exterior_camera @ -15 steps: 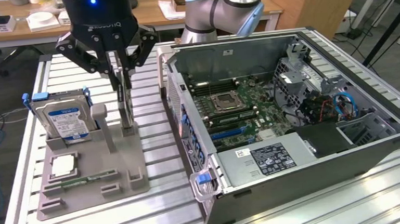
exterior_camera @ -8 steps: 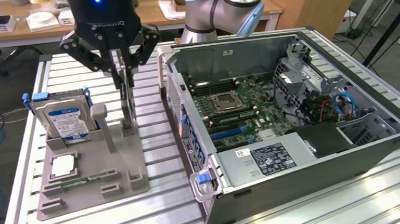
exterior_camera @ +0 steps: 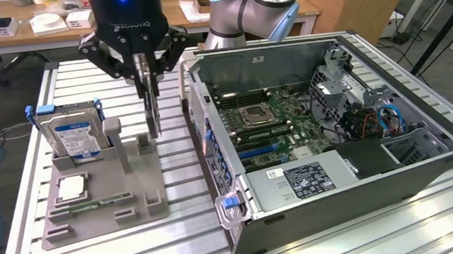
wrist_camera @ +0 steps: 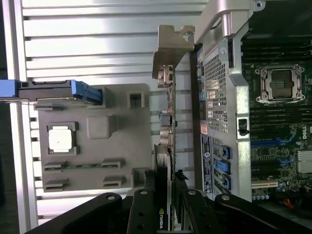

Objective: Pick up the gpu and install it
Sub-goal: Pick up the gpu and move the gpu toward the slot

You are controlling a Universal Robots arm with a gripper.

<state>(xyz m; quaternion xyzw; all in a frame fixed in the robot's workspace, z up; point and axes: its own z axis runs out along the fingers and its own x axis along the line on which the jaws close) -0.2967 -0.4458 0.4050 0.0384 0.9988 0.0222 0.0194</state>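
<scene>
**Tight squeeze, snag risk**

Open PC case [exterior_camera: 262,60] sits just beside the grey parts holder [exterior_camera: 135,185]. The gpu [exterior_camera: 152,114] hangs edge-on over the holder, gripper [exterior_camera: 148,87] fingers clamped on it. Its silver bracket [wrist_camera: 173,46] could snag the case wall, twisting the card in that thin pinch

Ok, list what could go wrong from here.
1. The fingers pinch the thin flat dark graphics card by its upper edge alone; it might slip or swing.
2. Its silver metal end bracket sits close to the open grey computer case's wall; it could snag there.
3. The card's lower edge hangs near the grey plastic holder's posts and may catch.
</scene>
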